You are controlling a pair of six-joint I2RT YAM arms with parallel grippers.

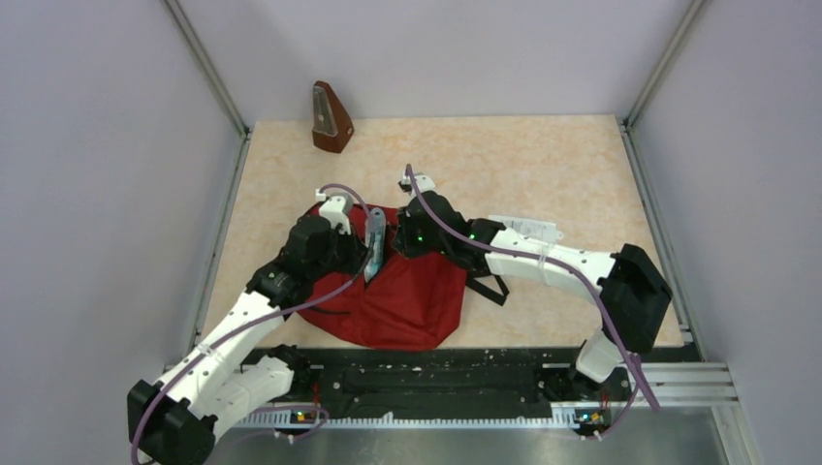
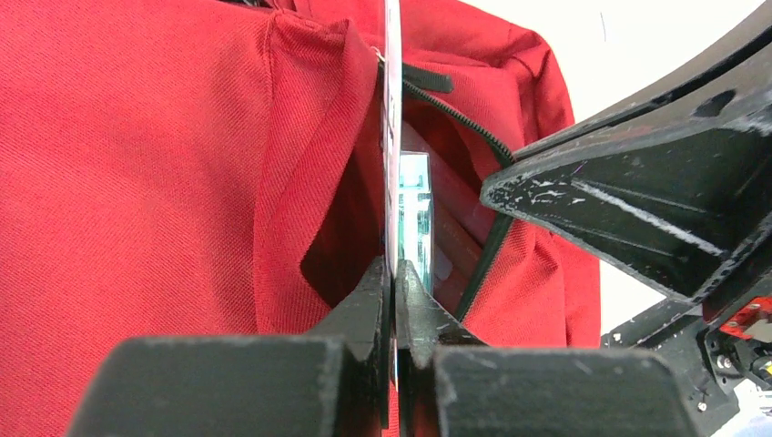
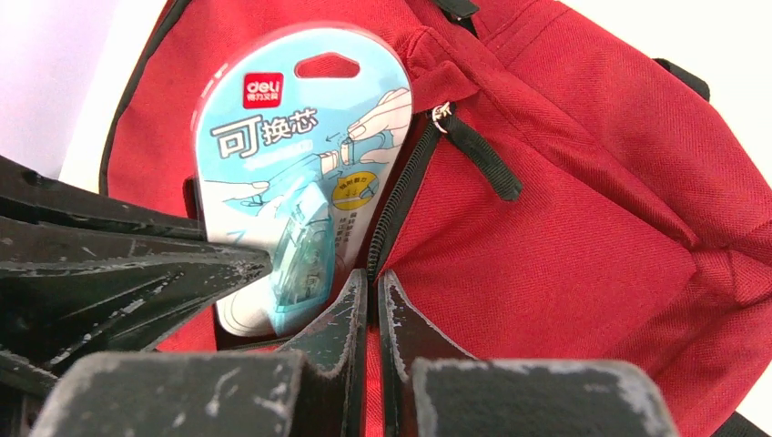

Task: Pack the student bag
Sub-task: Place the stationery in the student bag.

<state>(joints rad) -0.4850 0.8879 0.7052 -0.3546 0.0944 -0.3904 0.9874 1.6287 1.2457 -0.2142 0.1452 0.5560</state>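
The student bag (image 1: 412, 295), dark red with black zipper trim, lies near the table's front edge. My left gripper (image 2: 394, 273) is shut on the thin card edge of a light blue blister pack (image 3: 300, 164), which stands upright and partly inside the bag's open zipped pocket (image 2: 350, 246). In the top view the pack (image 1: 374, 242) rises between the two grippers. My right gripper (image 3: 371, 278) is shut on the red fabric at the pocket's zipper edge (image 3: 401, 196), right beside the pack. The left gripper's fingers (image 3: 118, 264) show at the left of the right wrist view.
A brown metronome-shaped object (image 1: 331, 121) stands at the back left of the table. A white flat packet (image 1: 528, 229) lies behind my right arm. A black bag strap (image 1: 490, 288) trails out to the right. Walls close in on both sides.
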